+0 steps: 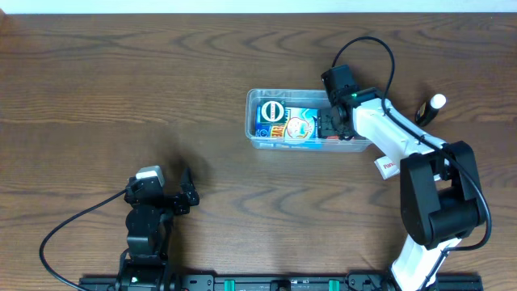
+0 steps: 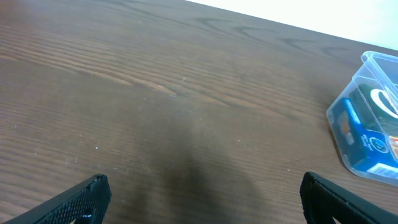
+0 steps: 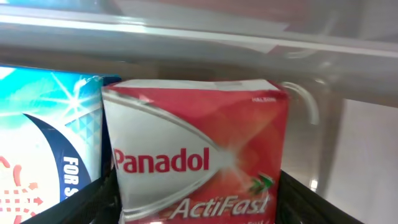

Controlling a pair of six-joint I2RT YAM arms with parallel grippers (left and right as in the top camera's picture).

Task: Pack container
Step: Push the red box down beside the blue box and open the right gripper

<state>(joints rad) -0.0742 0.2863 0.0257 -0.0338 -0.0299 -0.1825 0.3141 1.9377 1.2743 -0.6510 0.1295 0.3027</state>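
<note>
The clear plastic container (image 1: 251,121) sits on the wooden table right of centre, and its corner shows in the left wrist view (image 2: 372,61). It holds a dark blue box (image 1: 271,120) and a light blue box (image 1: 298,126). My right gripper (image 1: 333,123) is down inside the container's right end. In the right wrist view its fingers (image 3: 196,202) press both sides of a red and white Panadol ActiFast box (image 3: 199,149), next to the light blue box (image 3: 43,143) and near the container's wall (image 3: 186,37). My left gripper (image 1: 187,196) is open and empty over bare table (image 2: 202,199).
A small white capped object (image 1: 437,102) lies at the right of the table. A small white and red item (image 1: 385,167) lies beside the right arm. The left arm sits near the front edge at the left.
</note>
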